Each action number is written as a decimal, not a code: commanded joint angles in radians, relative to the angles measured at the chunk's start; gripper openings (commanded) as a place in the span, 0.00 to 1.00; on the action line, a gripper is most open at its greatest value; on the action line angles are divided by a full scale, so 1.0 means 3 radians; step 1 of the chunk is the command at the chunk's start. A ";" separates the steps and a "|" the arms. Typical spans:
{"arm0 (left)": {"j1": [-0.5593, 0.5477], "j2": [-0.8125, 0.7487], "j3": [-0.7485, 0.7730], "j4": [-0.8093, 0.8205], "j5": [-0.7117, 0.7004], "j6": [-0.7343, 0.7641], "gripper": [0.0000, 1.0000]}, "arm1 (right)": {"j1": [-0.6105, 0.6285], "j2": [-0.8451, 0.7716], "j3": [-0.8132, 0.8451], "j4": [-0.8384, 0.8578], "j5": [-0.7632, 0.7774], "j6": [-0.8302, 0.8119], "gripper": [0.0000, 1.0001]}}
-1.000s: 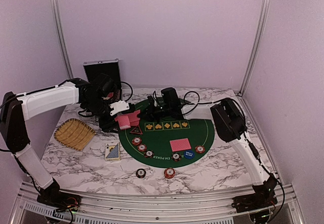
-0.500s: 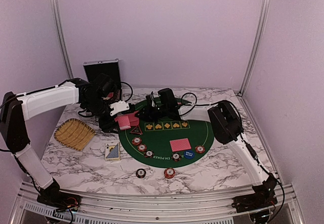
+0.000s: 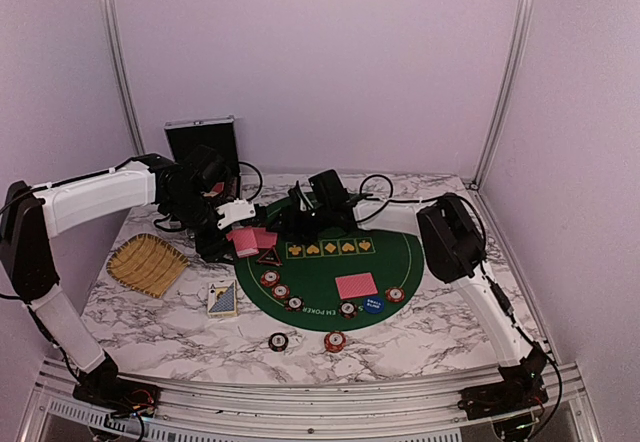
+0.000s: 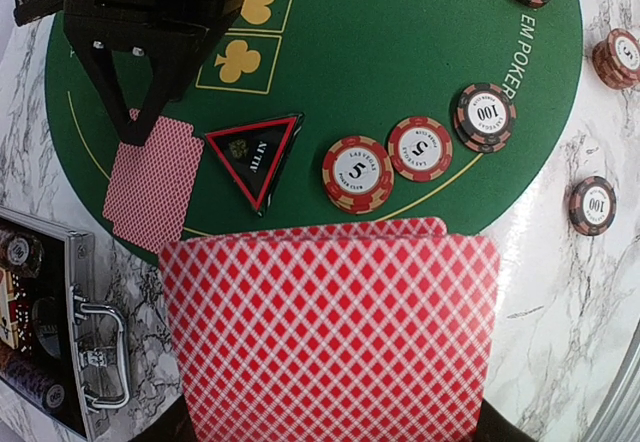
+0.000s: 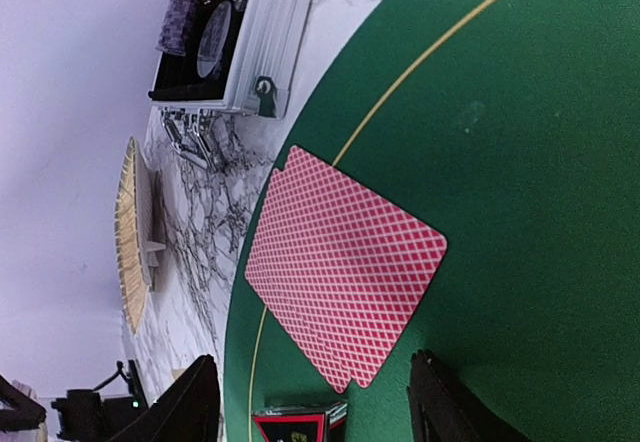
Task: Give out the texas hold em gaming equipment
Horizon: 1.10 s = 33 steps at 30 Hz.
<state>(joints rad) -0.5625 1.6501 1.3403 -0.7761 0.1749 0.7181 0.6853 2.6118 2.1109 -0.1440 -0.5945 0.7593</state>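
The left gripper [image 3: 238,230] is clamping a fanned stack of red-backed playing cards [image 4: 330,332], holding them over the left rim of the green felt mat [image 4: 400,52]. The right gripper [image 5: 312,362] is hanging with its jaws spread over two overlapping cards [image 5: 345,262] lying face down on the felt, just beside the dark triangular marker [image 4: 255,152]. Poker chips [image 4: 357,173] are sitting in a row beside the marker. The silver case [image 4: 60,332] is lying open on the marble surface [image 4: 560,292].
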 commanded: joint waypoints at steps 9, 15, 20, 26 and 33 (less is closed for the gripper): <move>0.0014 -0.0086 0.0141 -0.0077 0.0055 -0.0016 0.00 | 0.0005 -0.1089 -0.0991 0.0187 0.0237 -0.0171 0.87; 0.0014 -0.0042 0.0195 -0.0074 0.0029 -0.0036 0.00 | 0.0009 -0.1599 -0.1912 0.1068 -0.0277 0.0194 0.90; 0.0014 0.0020 0.0246 -0.0062 0.0046 -0.0064 0.00 | 0.0061 -0.1739 -0.2397 0.1797 -0.0684 0.0641 0.92; 0.0014 0.0067 0.0293 -0.0057 0.0053 -0.0067 0.00 | 0.0174 -0.1705 -0.2412 0.2025 -0.0846 0.0763 0.93; 0.0009 0.0100 0.0330 -0.0057 0.0061 -0.0077 0.00 | 0.0256 -0.1641 -0.2327 0.2167 -0.0945 0.0875 0.93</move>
<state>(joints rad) -0.5625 1.6688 1.3998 -0.7872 0.1749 0.7021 0.7494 2.1109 1.3659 0.4419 -0.8429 0.9939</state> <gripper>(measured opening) 0.663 0.928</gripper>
